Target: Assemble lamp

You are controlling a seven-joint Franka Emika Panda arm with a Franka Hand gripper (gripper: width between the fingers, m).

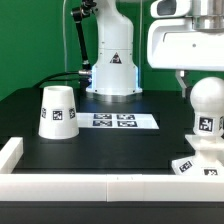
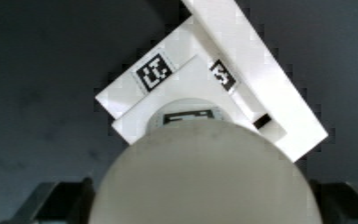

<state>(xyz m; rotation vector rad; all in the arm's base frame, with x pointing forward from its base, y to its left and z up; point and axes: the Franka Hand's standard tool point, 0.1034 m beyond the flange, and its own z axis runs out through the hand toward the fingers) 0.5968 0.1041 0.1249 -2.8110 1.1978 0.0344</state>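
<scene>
The ball-shaped bulb stands upright with its neck in the low square base at the exterior view's right, near the front. My gripper comes down from above, its fingers flanking the ball and shut on it. In the wrist view the bulb fills the space between my dark fingers, with the tagged base beyond it. The gripper is mostly in plain view above the bulb in the exterior view. The cup-like shade stands rim down at the exterior view's left, apart from the rest.
The marker board lies flat in the middle of the black table. The arm's white pedestal stands behind it. A low white wall runs along the front and left edges.
</scene>
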